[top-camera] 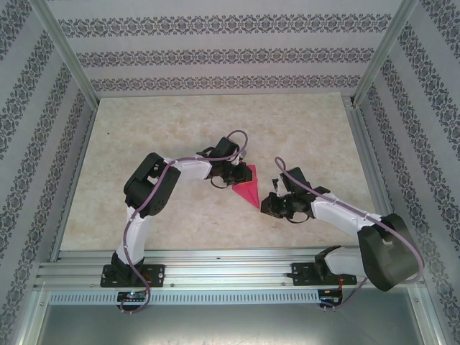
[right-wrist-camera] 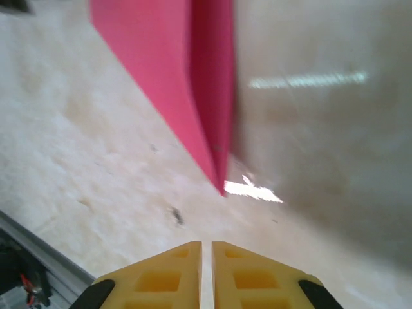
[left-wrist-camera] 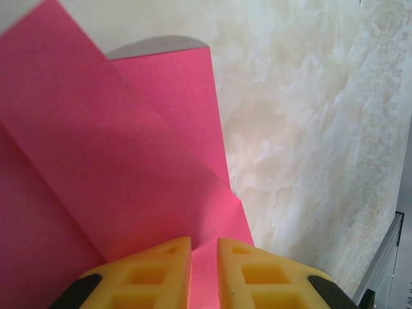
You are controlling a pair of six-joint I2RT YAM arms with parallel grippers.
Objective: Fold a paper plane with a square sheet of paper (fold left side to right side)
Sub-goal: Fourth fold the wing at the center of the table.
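A wide beige marbled table top (top-camera: 215, 136) fills the booth, hemmed in by grey patterned wallpaper walls (top-camera: 215, 29), with a ribbed aluminium rail (top-camera: 223, 264) across the near edge where both arms are bolted. The black-and-white left arm (top-camera: 154, 190) bends in toward the middle, and the right arm (top-camera: 359, 219) reaches in from the other side. Between them, about mid-table, sits the bright pink paper dart (top-camera: 247, 185), a thin sheet folded into a narrow kite whose sharp point aims at the right arm. The left gripper (top-camera: 231, 177) is at the dart's wide end; from its wrist its yellow fingers (left-wrist-camera: 170, 273) stand nearly together with pink paper running into the slit, but they are part open over the dart, not pinching it. The right gripper (top-camera: 269, 204) sits just beside the point, apart from it, its fingers (right-wrist-camera: 164, 277) slightly apart and opening, with nothing between them.
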